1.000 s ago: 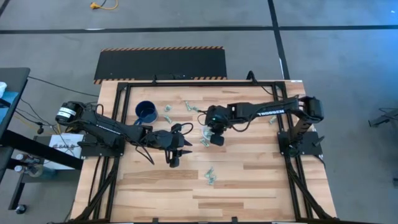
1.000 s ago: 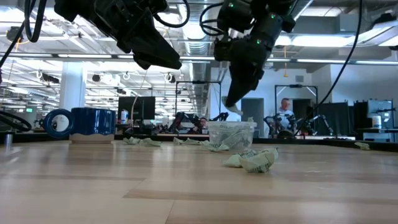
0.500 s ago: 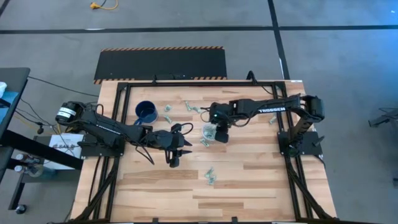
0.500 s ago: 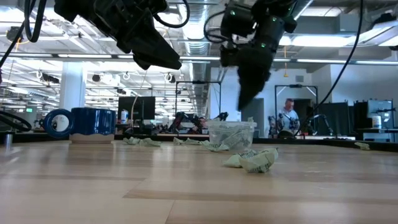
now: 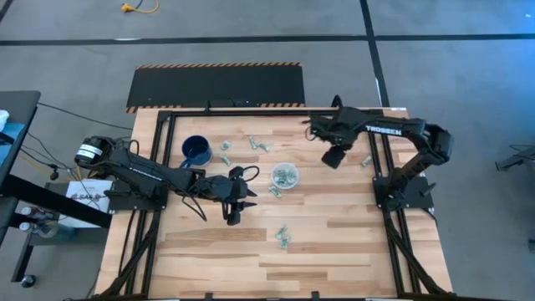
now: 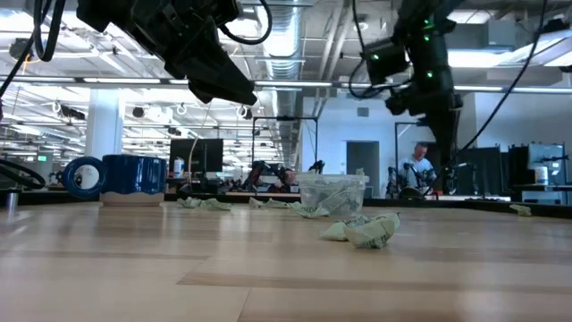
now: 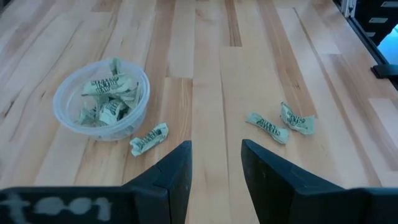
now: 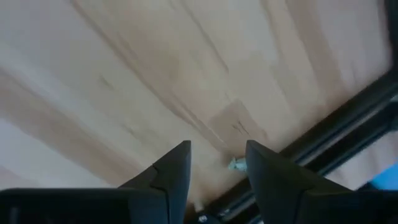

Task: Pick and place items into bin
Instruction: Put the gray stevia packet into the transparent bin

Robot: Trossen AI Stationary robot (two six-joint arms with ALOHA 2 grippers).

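In the middle of the wooden table [image 5: 334, 242] stands the clear cup [image 5: 285, 176]. It has many green-and-white wrapped pieces [image 7: 106, 102] inside it. One more wrapped piece [image 7: 149, 138] lies on the wood just beside the cup.

The right gripper [image 5: 333, 156] hangs in the air over the far right part of the table. It is to the right of the cup and well apart from it. Its two fingers [image 8: 171, 171] are spread with a gap between them, and nothing is in them. Past those fingers, a tiny pale piece [image 8: 236, 164] lies near the black frame [image 8: 348, 124] at the table's edge.

The left gripper [image 5: 233, 215] is left of the cup and a little nearer. Its fingers [image 7: 171, 174] are also spread and hold nothing. In front of it, two wrapped pieces [image 7: 280, 122] lie side by side on the wood.

A blue mug [image 5: 196, 150] stands at the far left of the table. A few more pieces [image 5: 226, 149] lie near it. Another small bunch [image 5: 284, 237] sits on the near side of the cup.
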